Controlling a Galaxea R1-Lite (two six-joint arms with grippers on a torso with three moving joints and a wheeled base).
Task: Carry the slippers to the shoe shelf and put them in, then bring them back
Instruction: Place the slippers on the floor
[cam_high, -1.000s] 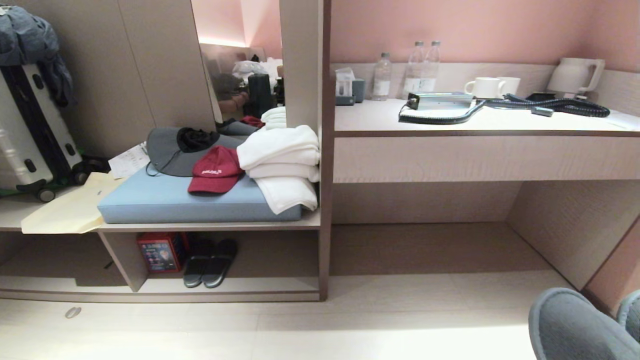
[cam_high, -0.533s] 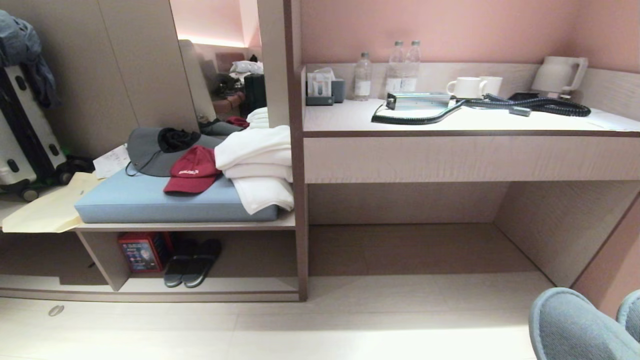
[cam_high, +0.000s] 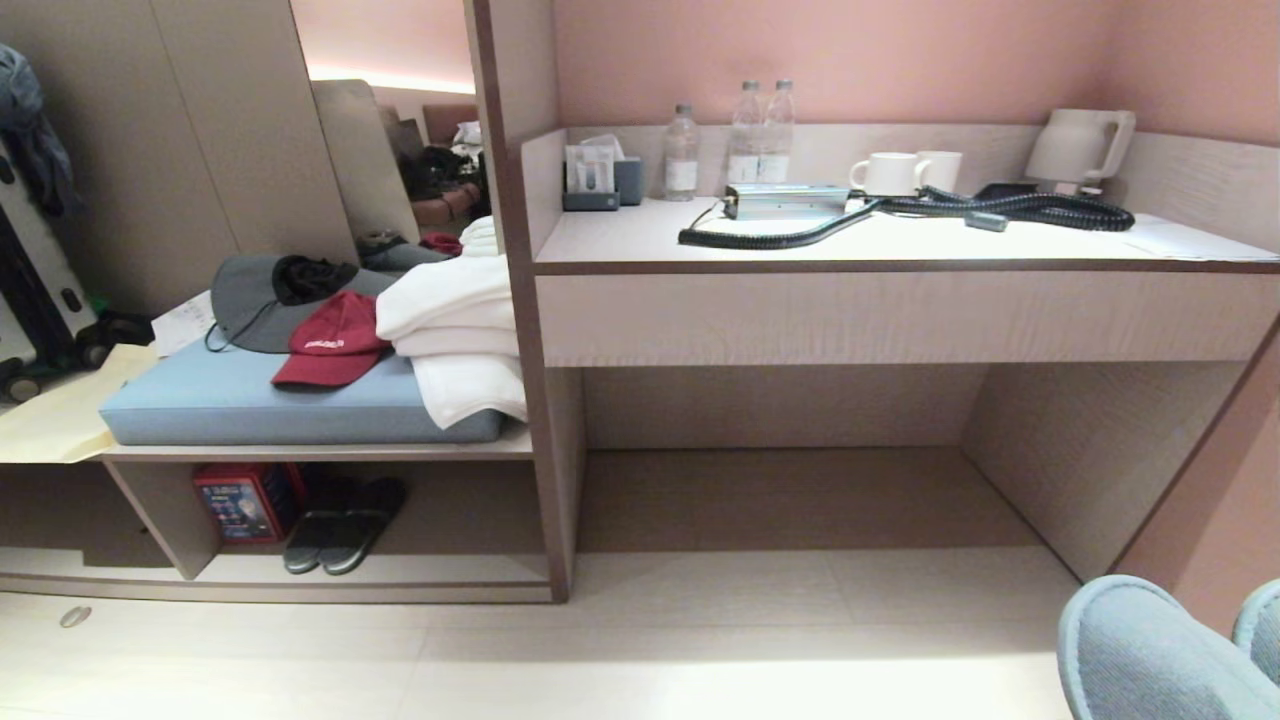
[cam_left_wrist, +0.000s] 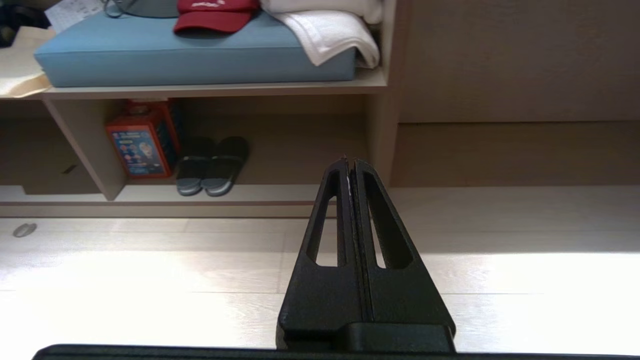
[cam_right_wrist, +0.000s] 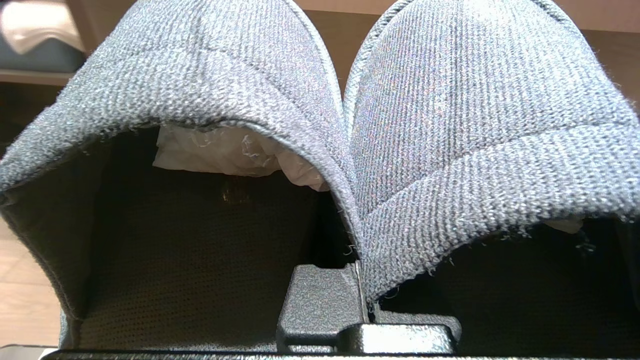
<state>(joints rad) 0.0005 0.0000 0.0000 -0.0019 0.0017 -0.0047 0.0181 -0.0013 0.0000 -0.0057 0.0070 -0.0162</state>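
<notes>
At your right gripper (cam_right_wrist: 359, 280), the jaws clamp the adjoining inner edges of the grey knit slippers (cam_right_wrist: 450, 125), well apart from the shoe shelf (cam_high: 450, 572). Judged light, soft and floppy; pinch both edges together. Your left gripper (cam_left_wrist: 350, 165) is closed and empty.

The grey-blue slippers (cam_high: 1160, 650) are cut off at the head view's lower right corner. The right end effector (cam_right_wrist: 359, 280) is mostly buried between them. A suitcase (cam_high: 30, 300) is cropped at the left edge. The red box's (cam_high: 240, 500) print is unreadable.
</notes>
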